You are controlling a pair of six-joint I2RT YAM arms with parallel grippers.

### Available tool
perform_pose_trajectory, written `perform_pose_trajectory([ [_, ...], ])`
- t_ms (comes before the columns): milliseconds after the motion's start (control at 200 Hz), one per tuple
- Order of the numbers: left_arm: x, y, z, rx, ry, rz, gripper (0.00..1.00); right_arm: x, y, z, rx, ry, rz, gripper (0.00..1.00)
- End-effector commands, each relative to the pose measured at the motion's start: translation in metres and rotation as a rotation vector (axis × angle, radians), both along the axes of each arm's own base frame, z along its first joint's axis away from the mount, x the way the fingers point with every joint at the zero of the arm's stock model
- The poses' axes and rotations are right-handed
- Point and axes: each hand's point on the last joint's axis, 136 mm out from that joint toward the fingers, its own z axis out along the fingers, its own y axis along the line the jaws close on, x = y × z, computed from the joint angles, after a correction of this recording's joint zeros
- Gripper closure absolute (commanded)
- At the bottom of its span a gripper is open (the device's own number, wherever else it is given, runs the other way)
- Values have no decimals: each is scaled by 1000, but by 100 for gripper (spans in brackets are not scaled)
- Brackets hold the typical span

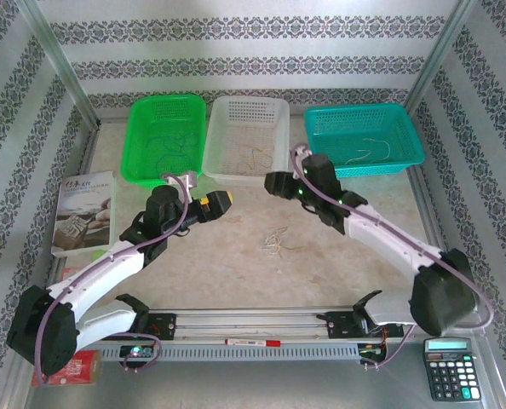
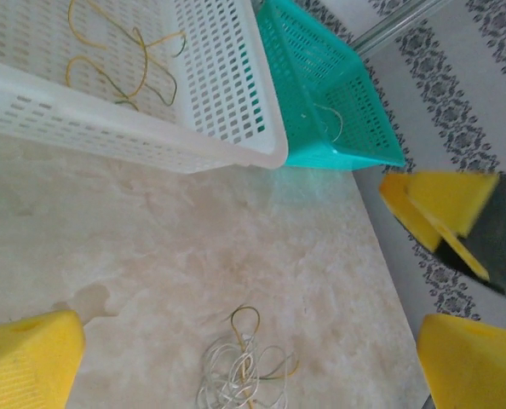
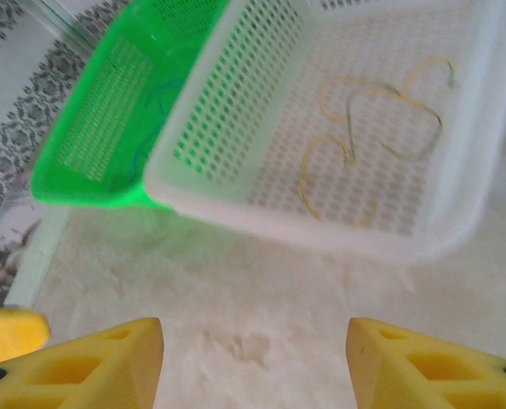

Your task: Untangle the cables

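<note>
Beige table (image 1: 227, 264) holds cables (image 1: 274, 244) nearside of left claw (image 1: 222, 202) and right claw (image 1: 276, 182) (both wide).

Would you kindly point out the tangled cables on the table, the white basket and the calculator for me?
cables (image 1: 274, 244), top external view, middle of the tangle on the table.
white basket (image 1: 246, 177), top external view, its near rim.
calculator (image 1: 450, 369), top external view, its keypad.

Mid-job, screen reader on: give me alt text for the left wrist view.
A small tangle of thin white and yellowish cables lies on the table between the open yellow fingers of the left gripper. Beyond stand a white basket holding loose yellowish strands and a teal basket.
</note>
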Motion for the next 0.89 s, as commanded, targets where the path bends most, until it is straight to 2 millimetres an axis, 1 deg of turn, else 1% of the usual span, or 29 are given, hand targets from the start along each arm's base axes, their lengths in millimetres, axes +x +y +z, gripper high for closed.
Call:
perform_pose_trajectory([
  [0,-7,-17,-1,45,7,-90,0,-23,-20,-27,-13,51,-61,42],
  [205,-26,-59,-25,183,27,-218,0,-69,-58,-71,-67,177,-142,44],
  [370,-40,-92,-49,320,29,-311,3,-94,-78,-99,-81,274,-224,46],
  [455,-46,-110,-59,383,23,-353,3,-100,-84,-109,-70,309,-263,47],
  [690,-57,-157,-83,474,21,-460,7,-112,-89,-133,-68,386,-310,49],
  [779,-58,-167,-94,511,31,-477,11,-115,-92,-139,-69,399,-327,51],
  [889,-53,-169,-106,546,44,-469,16,-119,-95,-142,-57,404,-337,53],
])
